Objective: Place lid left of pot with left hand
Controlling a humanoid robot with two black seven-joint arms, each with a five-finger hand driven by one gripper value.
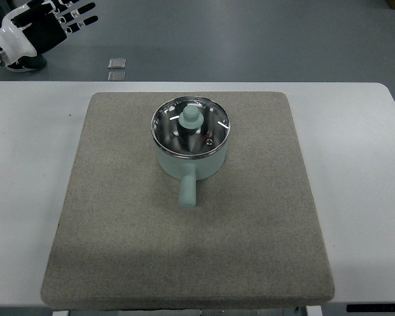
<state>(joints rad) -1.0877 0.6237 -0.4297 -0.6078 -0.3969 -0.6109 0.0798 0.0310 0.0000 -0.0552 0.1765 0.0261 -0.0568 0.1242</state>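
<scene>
Top view: lid (pixel 191 126) on pot (pixel 189 161); left hand (pixel 43 26) well apart.

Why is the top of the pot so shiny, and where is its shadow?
In the top view, the glass lid on the pot mirrors the overhead lights as white streaks; a soft shadow lies on the mat beside the handle; everything looks sharp, even the left hand.
</scene>
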